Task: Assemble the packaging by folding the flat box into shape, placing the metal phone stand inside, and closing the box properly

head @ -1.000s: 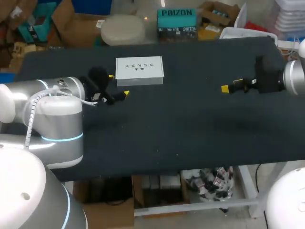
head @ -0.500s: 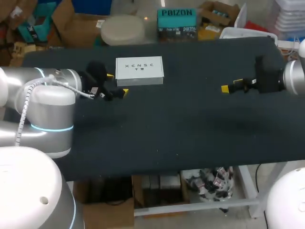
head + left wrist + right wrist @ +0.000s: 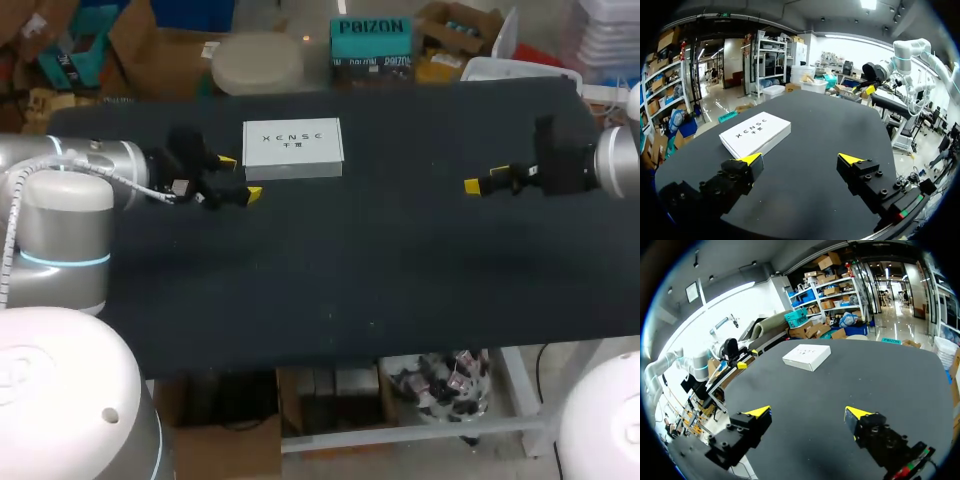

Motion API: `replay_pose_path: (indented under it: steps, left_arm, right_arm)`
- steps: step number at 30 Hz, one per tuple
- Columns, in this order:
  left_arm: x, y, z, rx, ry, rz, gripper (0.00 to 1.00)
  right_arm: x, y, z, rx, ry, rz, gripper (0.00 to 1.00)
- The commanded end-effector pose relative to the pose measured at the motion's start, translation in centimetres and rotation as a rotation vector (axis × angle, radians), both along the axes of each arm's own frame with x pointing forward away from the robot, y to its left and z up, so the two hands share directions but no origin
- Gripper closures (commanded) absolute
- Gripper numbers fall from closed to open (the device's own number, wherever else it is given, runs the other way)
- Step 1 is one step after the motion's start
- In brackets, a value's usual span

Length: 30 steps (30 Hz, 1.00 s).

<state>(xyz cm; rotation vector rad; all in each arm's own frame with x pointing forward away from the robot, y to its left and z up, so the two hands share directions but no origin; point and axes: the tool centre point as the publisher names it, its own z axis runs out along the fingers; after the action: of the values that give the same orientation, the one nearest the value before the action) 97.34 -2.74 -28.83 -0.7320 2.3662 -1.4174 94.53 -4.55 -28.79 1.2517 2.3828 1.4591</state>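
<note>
Box: a shallow white cardboard box (image 3: 293,147) lies flat with its printed face up, near the table's far edge and left of the middle.
Box state: its top looks closed and level. What it holds is hidden, and the flaps cannot be made out in any view.
Table: a black top (image 3: 400,270). Its near left corner is covered by the left arm's grey links.
Left gripper: the left gripper (image 3: 241,177) is released, its fingers spread wide with only bare table between them. It sits just beside the box's near left corner.
Left gripper, own view: the box (image 3: 755,135) lies ahead of one finger, off to that side of the left gripper (image 3: 800,160), and is apart from both yellow tips.
Right gripper: the right gripper (image 3: 472,185) is near the table's right edge, well apart from the box. From the head view only one yellow tip shows clearly.
Right gripper, own view: the right gripper (image 3: 808,412) is released, fingers spread over bare table, with the box (image 3: 806,356) far ahead.
Arms: both are cut off at the head view's sides.
</note>
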Motion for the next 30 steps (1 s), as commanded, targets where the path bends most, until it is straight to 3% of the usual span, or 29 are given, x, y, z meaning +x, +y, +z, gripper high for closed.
replay_pose_path:
  steps: [1, 5, 8, 11, 15, 19, 30]
  left_arm:
    - [-0.65, -0.79, 0.40, 0.127, -0.056, 0.022, 0.00]
    - [-0.83, -0.97, 0.49, 0.175, -0.109, 0.012, 0.00]
    - [-0.73, -0.89, 0.69, 0.152, -0.090, 0.024, 0.00]
    - [-0.66, -1.03, 0.85, 0.106, -0.053, 0.034, 0.00]
    - [-0.20, -1.13, 0.81, -0.001, 0.050, 0.097, 0.00]
    - [-0.08, -1.20, 0.76, -0.052, 0.086, 0.107, 0.00]
    - [-0.52, -1.69, 0.84, -0.007, 0.077, 0.093, 0.00]
  right_arm:
    - [0.03, -0.16, 0.02, 0.006, 0.000, 0.005, 0.00]
    - [0.03, -0.16, 0.02, 0.006, 0.000, 0.005, 0.00]
    - [0.03, -0.16, 0.02, 0.006, 0.000, 0.005, 0.00]
    - [0.03, -0.16, 0.02, 0.006, 0.000, 0.005, 0.00]
    - [0.03, -0.16, 0.02, 0.006, 0.000, 0.005, 0.00]
    - [0.03, -0.16, 0.02, 0.006, 0.000, 0.005, 0.00]
    - [0.03, -0.16, 0.02, 0.006, 0.000, 0.005, 0.00]
